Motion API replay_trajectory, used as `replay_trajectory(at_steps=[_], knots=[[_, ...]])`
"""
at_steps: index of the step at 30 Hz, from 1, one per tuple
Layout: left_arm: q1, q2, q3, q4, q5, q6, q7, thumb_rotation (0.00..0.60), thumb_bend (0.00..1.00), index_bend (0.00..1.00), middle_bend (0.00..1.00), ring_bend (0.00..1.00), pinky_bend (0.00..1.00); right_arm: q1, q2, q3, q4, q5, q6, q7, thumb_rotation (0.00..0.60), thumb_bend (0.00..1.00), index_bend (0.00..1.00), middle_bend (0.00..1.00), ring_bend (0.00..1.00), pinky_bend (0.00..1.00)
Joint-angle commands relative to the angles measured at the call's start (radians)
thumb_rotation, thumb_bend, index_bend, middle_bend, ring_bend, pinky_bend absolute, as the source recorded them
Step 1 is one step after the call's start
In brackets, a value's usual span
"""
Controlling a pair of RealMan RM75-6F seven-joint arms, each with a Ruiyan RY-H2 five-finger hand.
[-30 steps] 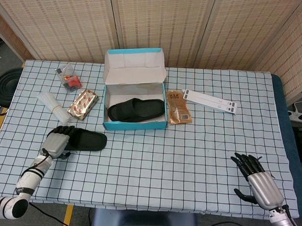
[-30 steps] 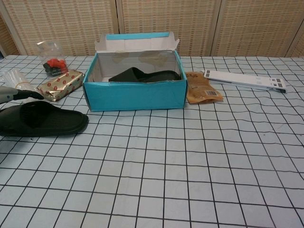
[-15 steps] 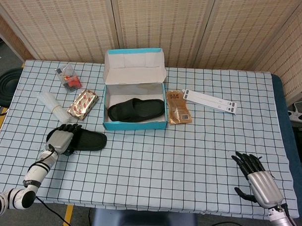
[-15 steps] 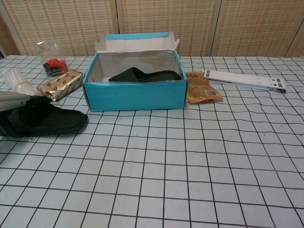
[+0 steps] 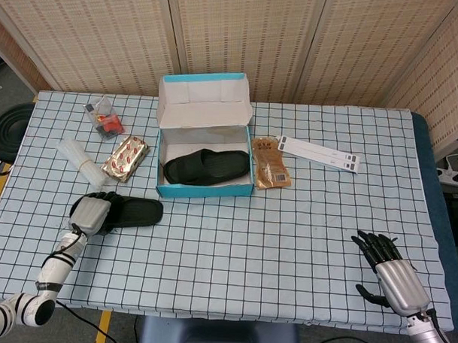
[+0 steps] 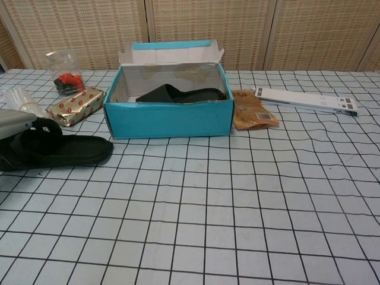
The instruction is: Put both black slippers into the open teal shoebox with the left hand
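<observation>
One black slipper (image 5: 137,211) (image 6: 68,149) lies on the checked cloth at the front left. My left hand (image 5: 92,213) (image 6: 16,123) grips its toe end, with dark fingers curled over the strap. The open teal shoebox (image 5: 204,190) (image 6: 169,120) stands behind and to the right of it, lid upright. Inside the shoebox lies the second black slipper (image 5: 206,166) (image 6: 181,94). My right hand (image 5: 388,276) rests near the front right edge, fingers apart and holding nothing; the chest view does not show it.
Left of the box lie a gold-wrapped packet (image 5: 126,157) (image 6: 76,105), a clear bag of red items (image 5: 103,116) and a clear plastic roll (image 5: 79,158). A brown pouch (image 5: 269,163) and a white strip (image 5: 320,153) lie right of the box.
My left hand has slid further onto the slipper and its fingers have curled around the strap. The slipper has shifted slightly toward the right. The right hand has stayed still.
</observation>
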Motion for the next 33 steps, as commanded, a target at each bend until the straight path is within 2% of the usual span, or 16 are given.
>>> replay_trajectory(at_steps=[1, 6, 12, 15, 18, 24, 28, 33], knots=[[0.027, 0.028, -0.002, -0.033, 0.027, 0.045, -0.018, 0.6, 0.46, 0.57, 0.69, 0.61, 0.66, 0.0, -0.001, -0.001, 0.0, -0.001, 0.0, -0.001, 0.6, 0.15, 0.0, 0.0, 0.0, 0.0], [0.069, 0.114, -0.037, -0.181, 0.06, 0.165, -0.025, 0.6, 0.47, 0.58, 0.7, 0.63, 0.67, 0.001, -0.003, -0.004, -0.002, -0.007, -0.004, -0.008, 0.6, 0.15, 0.0, 0.0, 0.0, 0.0], [0.098, 0.208, -0.112, -0.387, 0.091, 0.288, -0.04, 0.6, 0.48, 0.58, 0.7, 0.63, 0.68, 0.008, -0.011, -0.009, -0.006, -0.016, -0.017, -0.017, 0.6, 0.15, 0.0, 0.0, 0.0, 0.0], [0.072, 0.23, -0.165, -0.452, 0.087, 0.284, -0.046, 0.6, 0.48, 0.58, 0.71, 0.63, 0.68, 0.013, -0.017, -0.01, -0.007, -0.018, -0.029, -0.023, 0.6, 0.15, 0.0, 0.0, 0.0, 0.0], [0.024, 0.235, -0.211, -0.482, 0.067, 0.231, -0.047, 0.6, 0.48, 0.58, 0.71, 0.63, 0.68, 0.017, -0.021, -0.011, -0.009, -0.018, -0.035, -0.029, 0.6, 0.15, 0.0, 0.0, 0.0, 0.0], [-0.095, 0.183, -0.283, -0.436, -0.012, 0.107, -0.009, 0.6, 0.48, 0.58, 0.71, 0.63, 0.68, 0.023, -0.029, -0.009, -0.006, -0.006, -0.053, -0.037, 0.6, 0.15, 0.0, 0.0, 0.0, 0.0], [-0.186, 0.128, -0.328, -0.341, -0.073, 0.021, 0.01, 0.6, 0.48, 0.58, 0.71, 0.63, 0.68, 0.027, -0.034, -0.006, -0.004, 0.007, -0.063, -0.046, 0.6, 0.15, 0.0, 0.0, 0.0, 0.0], [-0.283, 0.061, -0.353, -0.195, -0.131, -0.094, 0.002, 0.6, 0.48, 0.58, 0.71, 0.63, 0.68, 0.029, -0.038, 0.002, -0.001, 0.03, -0.071, -0.059, 0.6, 0.15, 0.0, 0.0, 0.0, 0.0]])
